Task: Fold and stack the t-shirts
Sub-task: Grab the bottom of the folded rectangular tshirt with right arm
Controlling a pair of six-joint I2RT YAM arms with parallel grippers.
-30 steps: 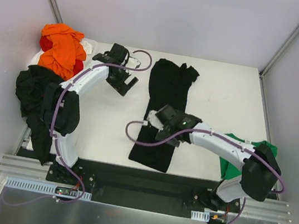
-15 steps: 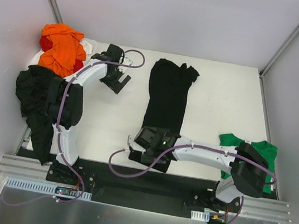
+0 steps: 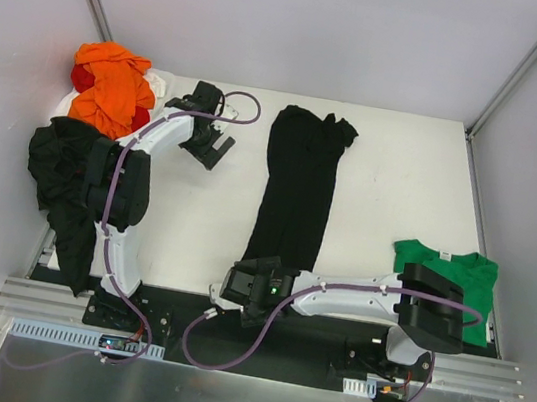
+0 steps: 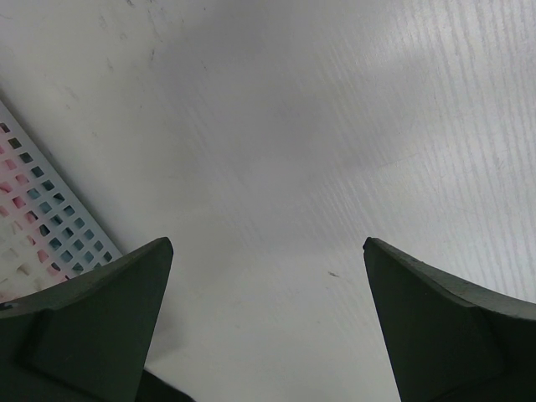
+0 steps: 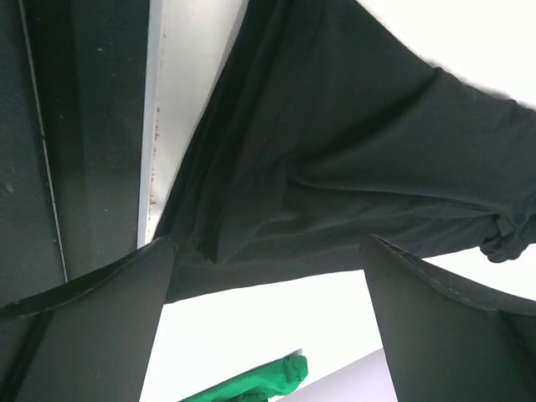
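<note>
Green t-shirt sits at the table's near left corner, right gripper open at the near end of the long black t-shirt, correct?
No: the green t-shirt lies at the near right corner, per the top external view. The right gripper is open at the near end of the long black t-shirt.

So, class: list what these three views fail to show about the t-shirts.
Top view: the red t-shirt is mostly buried under the orange t-shirt.
Top view: the right arm covers part of the green t-shirt.
Right wrist view: the long black t-shirt runs past the frame's top edge.
Left wrist view: no whole t-shirt in frame.
</note>
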